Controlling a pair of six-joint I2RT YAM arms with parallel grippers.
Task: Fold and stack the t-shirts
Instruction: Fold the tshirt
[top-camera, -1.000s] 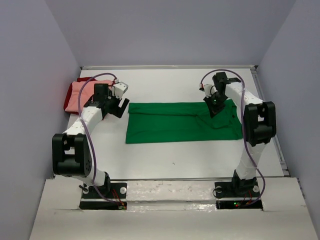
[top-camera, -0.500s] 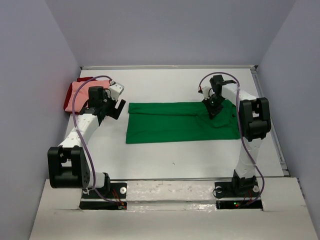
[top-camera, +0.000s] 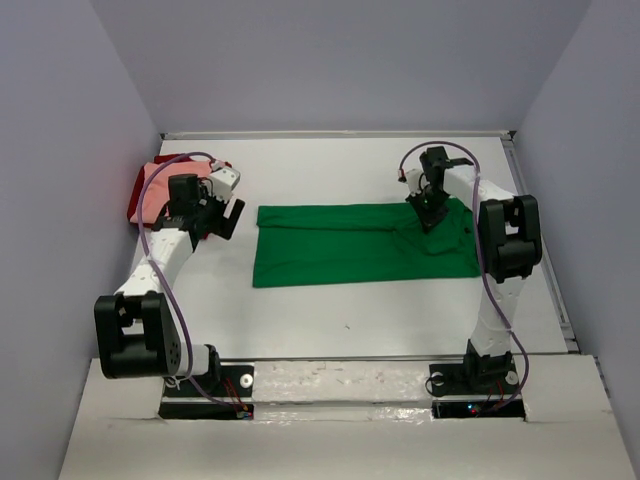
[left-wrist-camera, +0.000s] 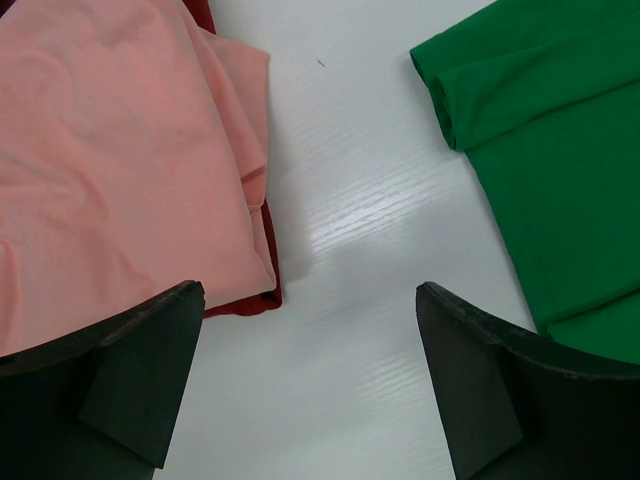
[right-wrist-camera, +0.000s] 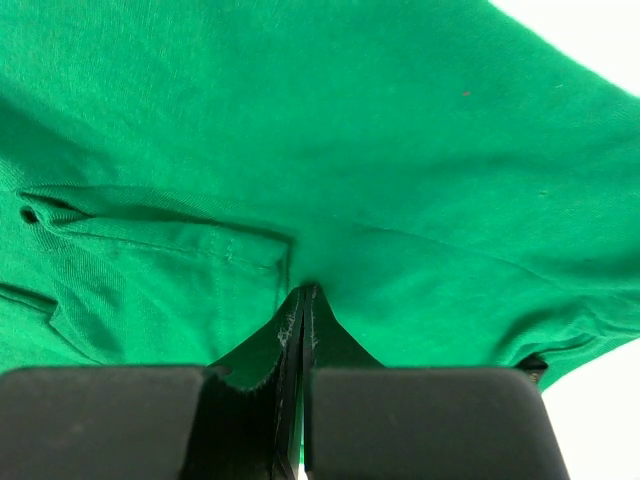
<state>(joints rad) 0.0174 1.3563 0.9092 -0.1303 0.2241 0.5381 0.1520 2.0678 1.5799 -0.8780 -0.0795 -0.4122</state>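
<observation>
The bright green t-shirt (top-camera: 350, 245) lies flat on the white table as a long rectangle, and its left edge shows in the left wrist view (left-wrist-camera: 560, 150). My right gripper (top-camera: 430, 215) is on the shirt's upper right part. Its jaws are shut, with the tips (right-wrist-camera: 303, 290) pinched into the green cloth (right-wrist-camera: 400, 130) beside a sleeve hem. The salmon pink t-shirt (top-camera: 155, 185) lies folded on the dark red t-shirt (top-camera: 136, 200) at the far left. My left gripper (top-camera: 225, 215) hangs open over bare table (left-wrist-camera: 310, 400), between the pink shirt (left-wrist-camera: 110, 170), the red edge (left-wrist-camera: 245, 300) and the green shirt.
Grey walls close the table in on the left, back and right. The pink and red pile lies against the left wall (top-camera: 90, 200). White tabletop (top-camera: 350, 320) runs from the green shirt to the arm bases.
My left gripper has drawn back to the left, away from the green shirt toward the pink pile. My right gripper has shifted slightly toward the back, still shut.
</observation>
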